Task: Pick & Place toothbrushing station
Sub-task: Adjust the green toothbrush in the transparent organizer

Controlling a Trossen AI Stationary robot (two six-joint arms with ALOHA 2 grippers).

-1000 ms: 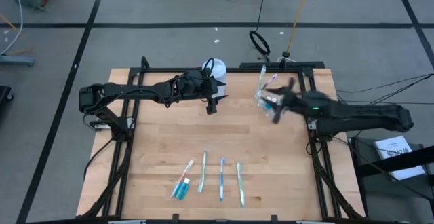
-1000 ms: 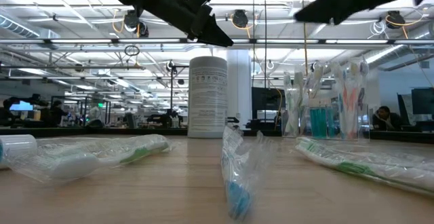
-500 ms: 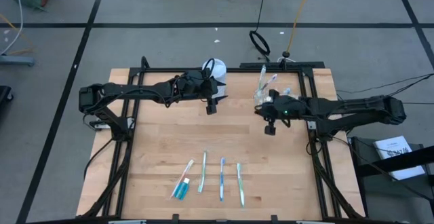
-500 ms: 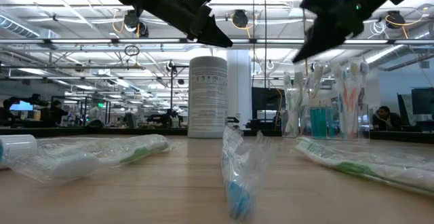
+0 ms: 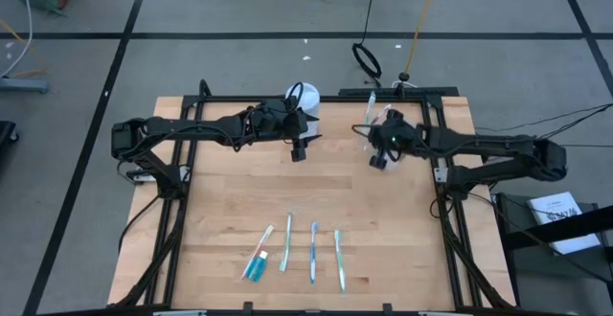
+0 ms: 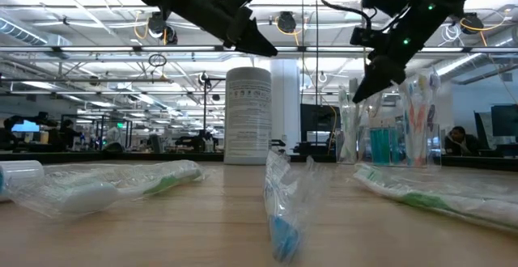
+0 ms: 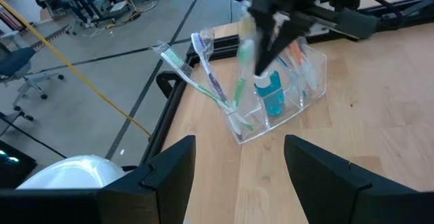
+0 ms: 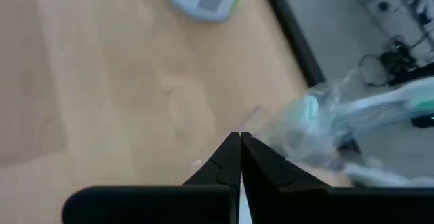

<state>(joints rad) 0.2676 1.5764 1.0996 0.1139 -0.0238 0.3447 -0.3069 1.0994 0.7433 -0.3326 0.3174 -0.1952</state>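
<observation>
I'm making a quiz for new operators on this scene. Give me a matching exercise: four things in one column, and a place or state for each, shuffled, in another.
Things:
1. left gripper
2. right gripper
3. white canister
4. teal toothpaste tube

Places or states:
A. lying flat at the table's near edge, beside four toothbrushes
B. shut, empty, next to the clear holder
C. open, holding nothing
D. standing upright at the table's far edge

Pairs: 1-C, 2-B, 3-D, 4-A

Printed lines on the white canister [image 6: 248,115], too small to read.
</observation>
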